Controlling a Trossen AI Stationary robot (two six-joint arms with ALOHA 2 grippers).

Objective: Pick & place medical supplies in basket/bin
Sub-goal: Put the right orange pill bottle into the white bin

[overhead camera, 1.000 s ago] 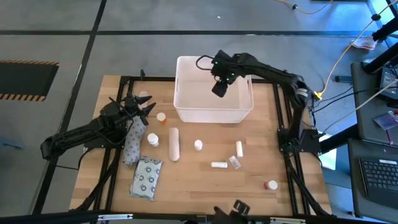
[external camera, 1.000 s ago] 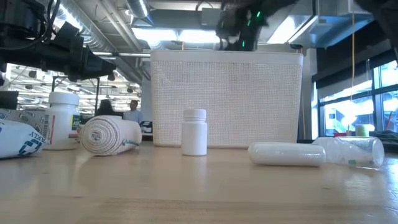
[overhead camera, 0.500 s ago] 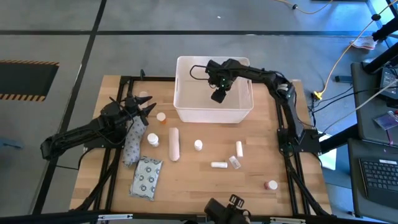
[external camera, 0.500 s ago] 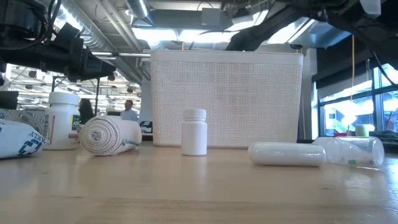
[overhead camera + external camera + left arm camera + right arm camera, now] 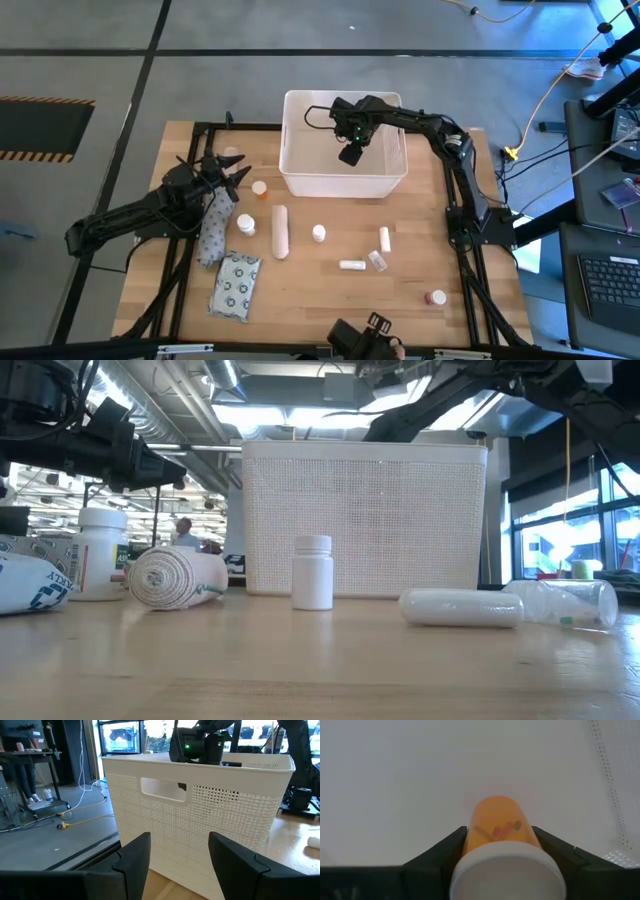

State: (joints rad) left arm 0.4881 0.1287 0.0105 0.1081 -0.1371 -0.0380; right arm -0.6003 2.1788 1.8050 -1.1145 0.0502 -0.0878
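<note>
An orange vial [image 5: 499,832] with a white cap sat right between the right gripper [image 5: 500,851]'s fingers [image 5: 440,852], down inside the white tub [image 5: 293,180]! The dark fingers flanked its sides closely, but whether they clamped it or had just let go, I could not tell. It looked a light, hard plastic thing, smooth and likely slippery, so the round body just beyond the cap seemed the best place to pinch. It should survive a short drop onto the tub floor.

Over on the other side, the left gripper [image 5: 177,851] hung with fingers [image 5: 132,857] parted and nothing between them, the tub's perforated wall straight ahead of them.

Plenty was left on the wooden table [image 5: 330,300]: a white bottle [image 5: 312,571], a bandage roll [image 5: 175,577], a white cylinder [image 5: 460,607], a clear tube [image 5: 565,603], and the ring-patterned packet [image 5: 237,286], all well apart from both sets of fingers. Beyond lay a grey floor [image 5: 90,70], cables, and windows in the bright room behind.
</note>
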